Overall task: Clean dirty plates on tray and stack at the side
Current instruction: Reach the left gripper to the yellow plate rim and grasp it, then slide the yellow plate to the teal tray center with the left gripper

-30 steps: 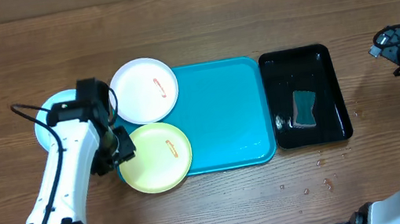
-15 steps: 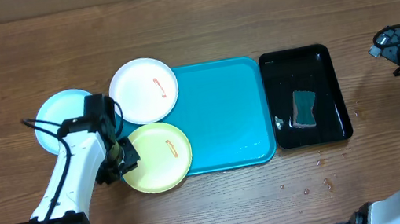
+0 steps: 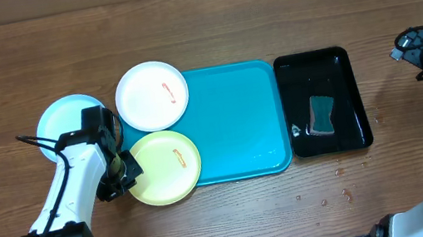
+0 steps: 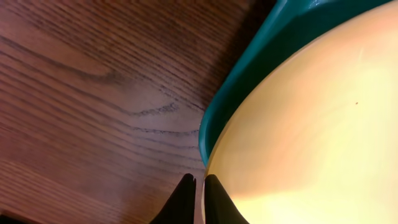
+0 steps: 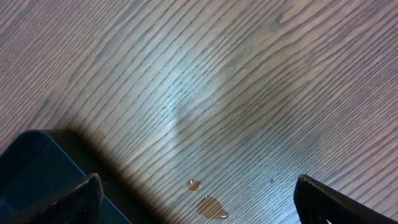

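The yellow-green plate (image 3: pixel 167 167) lies on the front left corner of the turquoise tray (image 3: pixel 237 123) and overhangs its rim. My left gripper (image 3: pixel 124 171) is shut on this plate's left edge. In the left wrist view the two dark fingers pinch the thin rim of the yellow-green plate (image 4: pixel 311 124), with the left gripper (image 4: pixel 199 186) just beside the tray's rim (image 4: pixel 249 68). The white plate (image 3: pixel 152 95), with an orange-red smear, sits on the tray's back left corner. The pale blue plate (image 3: pixel 65 123) rests on the table left of the tray. My right gripper (image 3: pixel 420 53) hangs open far right; the right gripper (image 5: pixel 199 196) holds nothing.
A glossy black tray (image 3: pixel 316 61) stands right of the turquoise one, with a teal sponge (image 3: pixel 323 114) in it. Its corner (image 5: pixel 37 180) shows in the right wrist view. Water drops (image 3: pixel 342 195) lie on the wood in front of it, and water drops (image 5: pixel 211 207) show between my right fingers.
My left arm has drawn toward the table's front, uncovering the pale blue plate. Its jaws have closed on the yellow-green plate's left rim. The right arm has not moved.
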Tool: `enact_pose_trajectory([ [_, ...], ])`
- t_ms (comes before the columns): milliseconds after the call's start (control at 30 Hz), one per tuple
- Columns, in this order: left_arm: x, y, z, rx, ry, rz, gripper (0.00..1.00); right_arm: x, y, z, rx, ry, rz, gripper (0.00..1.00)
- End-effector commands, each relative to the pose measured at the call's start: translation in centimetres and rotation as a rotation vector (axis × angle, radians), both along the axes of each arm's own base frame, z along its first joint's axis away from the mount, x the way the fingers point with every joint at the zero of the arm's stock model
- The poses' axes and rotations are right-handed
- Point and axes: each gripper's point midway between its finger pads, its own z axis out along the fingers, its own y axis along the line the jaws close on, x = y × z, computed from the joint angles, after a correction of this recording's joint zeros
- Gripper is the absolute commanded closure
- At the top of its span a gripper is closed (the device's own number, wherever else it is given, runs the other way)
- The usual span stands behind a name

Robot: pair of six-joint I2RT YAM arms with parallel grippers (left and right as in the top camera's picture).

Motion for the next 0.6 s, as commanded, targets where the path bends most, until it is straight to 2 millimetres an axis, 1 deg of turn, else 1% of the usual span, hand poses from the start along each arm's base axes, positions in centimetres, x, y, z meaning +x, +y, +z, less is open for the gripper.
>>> enact_pose_trajectory([
  [0, -0.7, 0.3, -0.3, 0.017, -0.001, 0.004, 0.9, 0.4, -0.1, 0.6, -0.011, -0.018, 0.001, 0.0],
  [100, -1.2, 0.3, -1.0, 0.018, 0.009, 0.004, 0.89, 0.4, -0.1, 0.6, -0.011, -0.018, 0.001, 0.0],
  [133, -1.4, 0.3, -1.2, 0.017, 0.013, 0.004, 0.93, 0.4, -0.1, 0.6, -0.011, -0.018, 0.001, 0.0],
  [167, -1.5, 0.3, -1.2, 0.017, 0.016, 0.004, 0.96, 0.4, -0.1, 0.6, -0.011, -0.018, 0.001, 0.0],
  [233, -1.5, -0.1, -1.2, -0.004, 0.015, -0.012, 0.96, 0.4, -0.1, 0.6, -0.011, -0.018, 0.001, 0.0],
  [300, -1.3, -1.1, -1.2, -0.067, 0.01, -0.044, 0.96, 0.4, -0.1, 0.6, -0.011, -0.018, 0.001, 0.0],
  [400, -1.1, -3.3, -0.8, -0.199, -0.004, -0.113, 0.96, 0.4, -0.1, 0.6, -0.011, -0.018, 0.001, 0.0],
  [567, -0.3, -6.7, 0.1, -0.345, -0.057, -0.161, 0.96, 0.4, -0.1, 0.6, -0.011, -0.018, 0.001, 0.0],
])
